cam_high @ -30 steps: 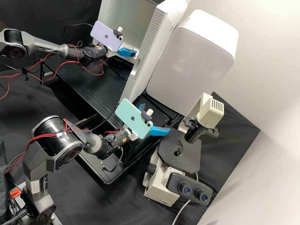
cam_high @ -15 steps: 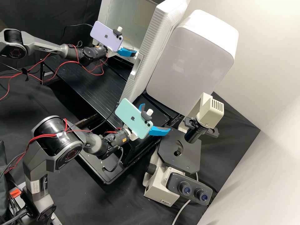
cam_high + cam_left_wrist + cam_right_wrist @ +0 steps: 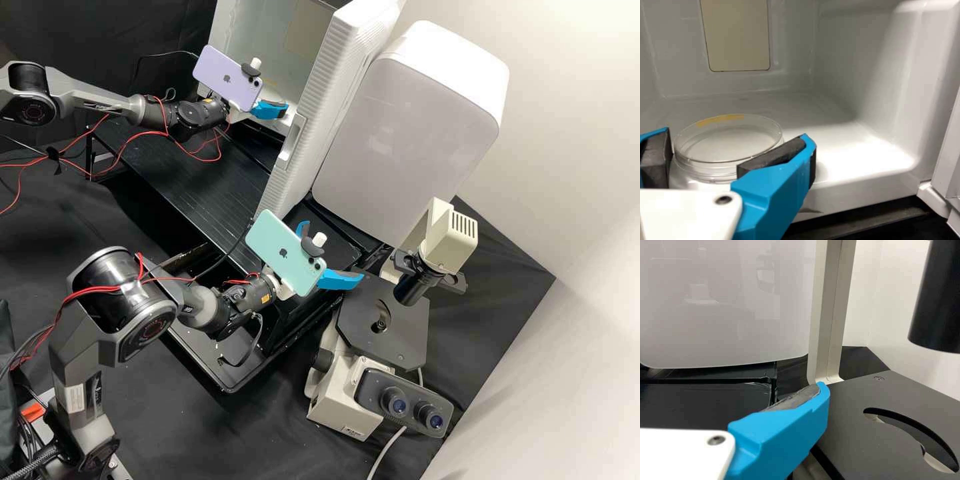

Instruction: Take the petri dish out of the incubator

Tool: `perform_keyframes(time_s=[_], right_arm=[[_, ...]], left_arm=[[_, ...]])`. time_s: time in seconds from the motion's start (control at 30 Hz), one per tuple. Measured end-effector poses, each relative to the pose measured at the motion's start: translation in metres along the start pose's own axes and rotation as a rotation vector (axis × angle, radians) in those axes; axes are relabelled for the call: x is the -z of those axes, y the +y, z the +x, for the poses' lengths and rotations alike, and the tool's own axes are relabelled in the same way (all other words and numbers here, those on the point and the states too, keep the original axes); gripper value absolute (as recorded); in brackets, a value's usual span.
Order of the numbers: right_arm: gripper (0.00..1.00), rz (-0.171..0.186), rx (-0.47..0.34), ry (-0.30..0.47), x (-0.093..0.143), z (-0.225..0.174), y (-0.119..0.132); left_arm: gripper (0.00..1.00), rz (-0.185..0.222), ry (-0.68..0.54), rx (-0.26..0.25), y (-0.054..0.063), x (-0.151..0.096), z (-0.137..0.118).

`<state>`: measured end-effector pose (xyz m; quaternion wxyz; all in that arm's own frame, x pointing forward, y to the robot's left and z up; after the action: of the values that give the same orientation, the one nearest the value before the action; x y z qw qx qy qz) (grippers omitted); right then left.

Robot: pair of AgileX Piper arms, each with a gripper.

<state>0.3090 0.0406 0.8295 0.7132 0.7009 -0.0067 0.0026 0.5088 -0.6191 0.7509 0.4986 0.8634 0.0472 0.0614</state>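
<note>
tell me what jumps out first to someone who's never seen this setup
The white incubator stands open at the back of the bench, with the left gripper at its mouth. Inside, on the white floor, lies a clear petri dish with a yellowish strip near its far rim. Nearer the camera, the right gripper hangs by the black stage of a microscope.
</note>
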Motion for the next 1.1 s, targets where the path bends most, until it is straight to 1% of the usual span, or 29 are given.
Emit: perform_keyframes(time_s=[0.63, 0.73, 0.77, 0.83, 0.87, 0.97, 1.03, 1.1], right_arm=[[1.0, 0.0, 0.0, 0.0, 0.0, 0.0, 0.0], [1.0, 0.0, 0.0, 0.0, 0.0, 0.0, 0.0], [1.0, 0.0, 0.0, 0.0, 0.0, 0.0, 0.0], [1.0, 0.0, 0.0, 0.0, 0.0, 0.0, 0.0], [1.0, 0.0, 0.0, 0.0, 0.0, 0.0, 0.0], [1.0, 0.0, 0.0, 0.0, 0.0, 0.0, 0.0], [1.0, 0.0, 0.0, 0.0, 0.0, 0.0, 0.0], [1.0, 0.0, 0.0, 0.0, 0.0, 0.0, 0.0]], left_arm=[[0.0, 0.004, -0.002, -0.002, 0.0002, -0.0001, 0.0], [0.0, 0.013, -0.001, -0.001, -0.0017, 0.0013, 0.0003], [0.0, 0.002, -0.002, -0.002, -0.0019, 0.0013, 0.0003], [0.0, 0.01, -0.004, -0.001, -0.0031, 0.0018, -0.0003], [0.0, 0.007, -0.006, -0.005, -0.0032, 0.0021, -0.0006], [0.0, 0.014, -0.012, -0.005, -0.0054, 0.0032, -0.0022], [0.0, 0.005, -0.012, -0.006, -0.0049, 0.004, -0.0036], [0.0, 0.004, -0.015, -0.005, -0.0056, 0.0047, -0.0048]])
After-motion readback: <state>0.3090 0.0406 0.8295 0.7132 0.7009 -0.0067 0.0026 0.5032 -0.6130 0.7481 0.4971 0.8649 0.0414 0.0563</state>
